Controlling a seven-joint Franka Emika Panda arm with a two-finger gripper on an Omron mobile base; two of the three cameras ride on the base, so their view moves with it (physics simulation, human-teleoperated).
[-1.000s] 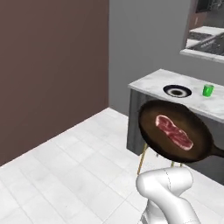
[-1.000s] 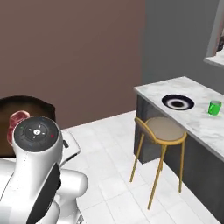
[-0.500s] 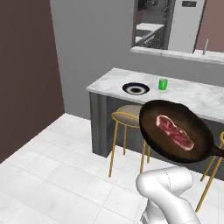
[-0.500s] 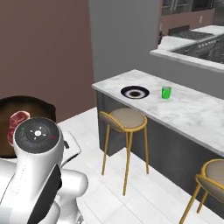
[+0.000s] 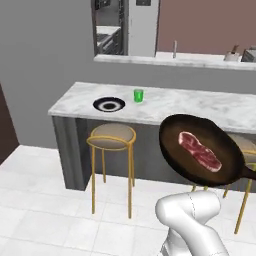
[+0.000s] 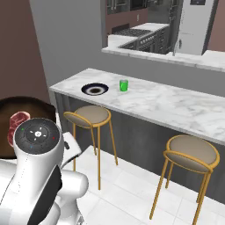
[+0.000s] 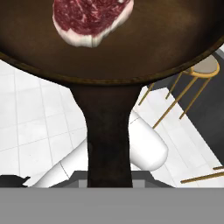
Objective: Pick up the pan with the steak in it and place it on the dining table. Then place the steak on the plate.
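One steak (image 5: pixel 200 151) lies in the pan (image 5: pixel 201 150), held in the air in front of the tabletop (image 5: pixel 200 106). The tool is clamped tight on the pan's handle (image 7: pixel 108 140). A plate (image 5: pixel 109 104) sits on the tabletop near a green cup (image 5: pixel 138 95), above two stools.

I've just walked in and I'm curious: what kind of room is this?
Most likely a home kitchen with a breakfast bar: a marble-topped dining table with stools beneath, a plate on it, and a fridge behind.

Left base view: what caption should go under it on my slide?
Robot carries the pan with the steak toward the dining table.
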